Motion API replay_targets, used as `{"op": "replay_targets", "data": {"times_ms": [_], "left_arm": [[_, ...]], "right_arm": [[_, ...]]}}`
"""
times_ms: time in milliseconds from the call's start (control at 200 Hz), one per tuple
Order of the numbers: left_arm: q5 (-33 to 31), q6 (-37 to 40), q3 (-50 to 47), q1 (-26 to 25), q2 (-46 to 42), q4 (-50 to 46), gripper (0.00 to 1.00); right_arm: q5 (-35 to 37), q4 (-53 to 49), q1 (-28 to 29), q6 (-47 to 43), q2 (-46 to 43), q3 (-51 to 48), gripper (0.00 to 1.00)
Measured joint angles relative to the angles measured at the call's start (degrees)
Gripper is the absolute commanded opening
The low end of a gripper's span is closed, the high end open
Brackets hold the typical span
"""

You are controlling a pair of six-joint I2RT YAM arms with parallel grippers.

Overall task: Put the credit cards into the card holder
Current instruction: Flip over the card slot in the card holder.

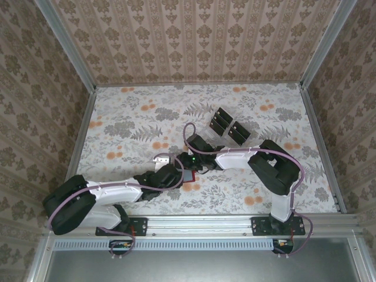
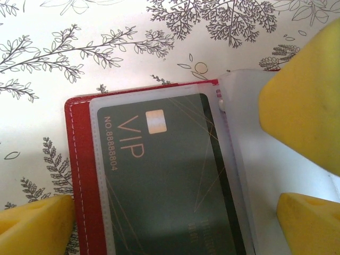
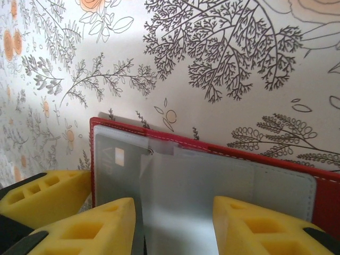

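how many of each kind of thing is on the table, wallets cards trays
red wallet: 1
card in its clear sleeve: 1
clear trays: 2 (two dark cards in each)
total: 8

Holder (image 2: 79,159): red, with pale stitching along its edge. It lies open and flat on the desk (image 2: 106,64), inner side up. VIP card (image 2: 164,180): dark, with a gold chip mark, printed "VIP" and "NO.88888804". It is seated inside a clear pocket (image 2: 100,159) of the holder. Other cards (image 1: 230,127): dark, grouped in two pairs, well apart from the holder, farther back and to the right.
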Motion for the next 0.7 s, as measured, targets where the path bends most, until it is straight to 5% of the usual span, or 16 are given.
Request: {"op": "replay_targets", "data": {"times_ms": [700], "left_arm": [[-2.0,-2.9,-0.1,0.0,-1.3,-3.8,1.00]], "right_arm": [[4.4,-4.7,-0.3,-2.7,-3.5,-1.5,0.44]]}}
